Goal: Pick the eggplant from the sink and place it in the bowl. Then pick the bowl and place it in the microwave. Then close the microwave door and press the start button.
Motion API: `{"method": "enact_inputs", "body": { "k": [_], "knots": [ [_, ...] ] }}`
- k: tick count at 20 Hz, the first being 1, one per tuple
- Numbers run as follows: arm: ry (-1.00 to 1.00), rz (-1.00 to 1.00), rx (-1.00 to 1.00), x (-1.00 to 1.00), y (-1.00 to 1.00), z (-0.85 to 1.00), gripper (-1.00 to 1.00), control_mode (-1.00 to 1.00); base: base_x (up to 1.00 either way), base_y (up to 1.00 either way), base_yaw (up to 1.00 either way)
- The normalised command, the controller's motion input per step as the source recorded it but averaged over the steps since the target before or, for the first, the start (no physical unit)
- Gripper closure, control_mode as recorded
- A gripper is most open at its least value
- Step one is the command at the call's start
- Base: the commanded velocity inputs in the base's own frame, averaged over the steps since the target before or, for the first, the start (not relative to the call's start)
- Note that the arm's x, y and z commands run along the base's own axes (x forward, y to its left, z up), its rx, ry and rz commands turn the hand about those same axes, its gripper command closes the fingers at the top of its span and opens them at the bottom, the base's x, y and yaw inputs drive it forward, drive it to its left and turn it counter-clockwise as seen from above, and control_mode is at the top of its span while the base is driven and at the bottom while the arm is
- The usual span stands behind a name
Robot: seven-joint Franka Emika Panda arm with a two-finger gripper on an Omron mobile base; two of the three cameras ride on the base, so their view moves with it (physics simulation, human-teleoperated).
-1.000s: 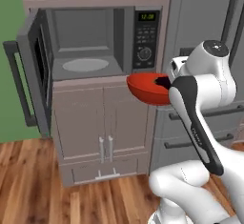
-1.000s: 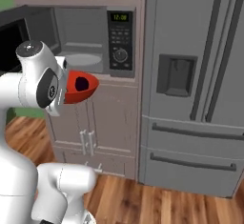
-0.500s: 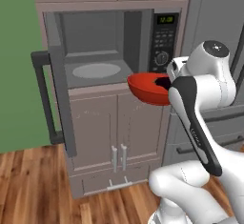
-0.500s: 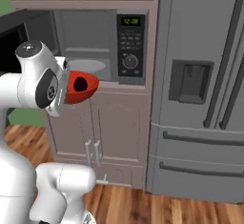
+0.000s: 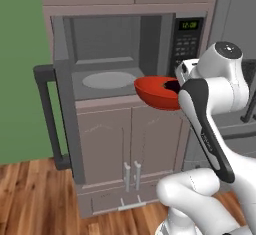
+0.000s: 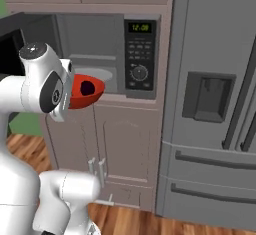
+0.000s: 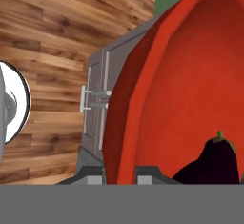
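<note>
My gripper is shut on the rim of the red-orange bowl, holding it roughly level in front of the open microwave. The dark eggplant lies inside the bowl, and shows as a dark spot in the right base view. The bowl hangs just outside the microwave's opening, at the height of its grey floor and round turntable. The microwave door stands swung out to the left, edge-on, its bar handle facing away. The button panel shows a green display.
Taupe cabinet doors sit under the microwave, with more cabinets above. A grey fridge stands right of the microwave. Wood floor and a green wall lie to the left.
The whole picture has shifted: the base has moved, and the microwave now looks larger and sits further right. The bowl stays held the same way in my gripper.
</note>
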Motion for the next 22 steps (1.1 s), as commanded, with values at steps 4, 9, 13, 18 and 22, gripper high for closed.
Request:
{"method": "enact_inputs", "body": {
  "k": [4,9,13,18,22],
  "knots": [
    [0.00,0.00,0.00,0.00,0.00,0.00,1.00,1.00,0.43,-0.02,0.04],
    [0.00,0.00,0.00,0.00,0.00,0.00,1.00,1.00,0.26,0.02,0.00],
    [0.00,0.00,0.00,0.00,0.00,0.00,1.00,1.00,0.03,0.00,0.00],
    [0.00,0.00,0.00,0.00,0.00,0.00,1.00,1.00,0.00,0.03,0.01],
    [0.00,0.03,-0.04,0.22,0.63,-0.34,1.00,-1.00,0.00,0.00,0.00]
  ]
}}
